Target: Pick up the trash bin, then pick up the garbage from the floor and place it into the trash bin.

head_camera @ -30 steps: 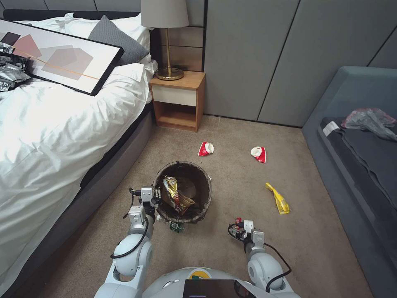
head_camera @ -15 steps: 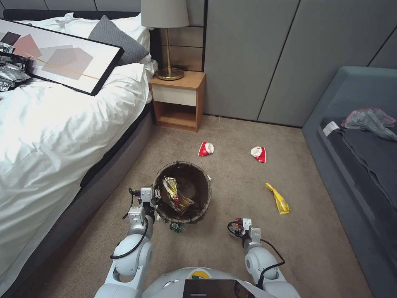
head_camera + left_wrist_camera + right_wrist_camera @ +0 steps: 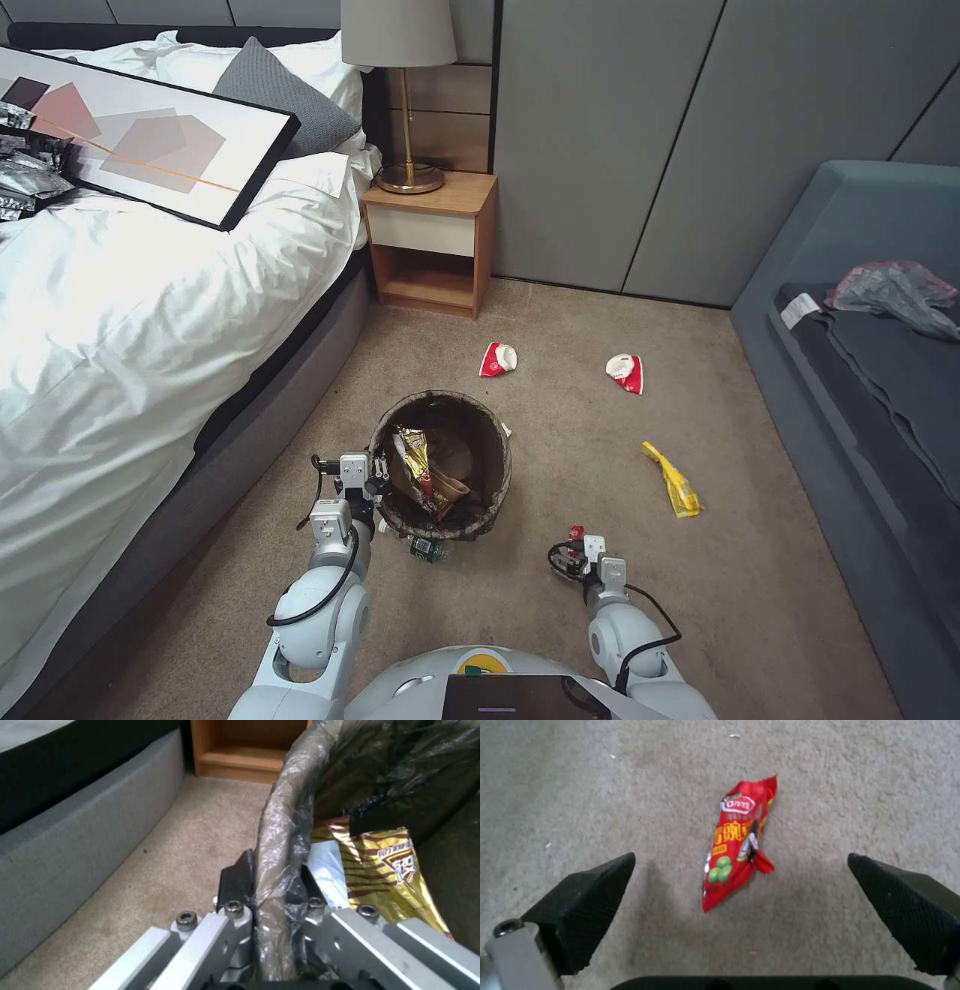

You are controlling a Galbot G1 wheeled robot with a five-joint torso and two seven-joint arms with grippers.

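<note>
We log the trash bin [image 3: 441, 464] on the carpet [image 3: 560, 620], right of the bed [image 3: 150, 300] and in front of the nightstand [image 3: 431, 243]. Left gripper [image 3: 272, 885] straddles its near-left rim. A bottle [image 3: 427, 548] lies just before the bin. A snack packet [image 3: 738, 843] lies under the right gripper [image 3: 740, 907], right of the bin. Two crushed paper cups lie beyond the bin; a wrapper [image 3: 674, 482] lies toward the sofa [image 3: 860, 400].

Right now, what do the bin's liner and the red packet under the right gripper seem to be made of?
The liner: thin, glossy plastic film, probably; it wrinkles and lets light through. The red packet: printed, shiny snack foil or plastic, creased.
</note>
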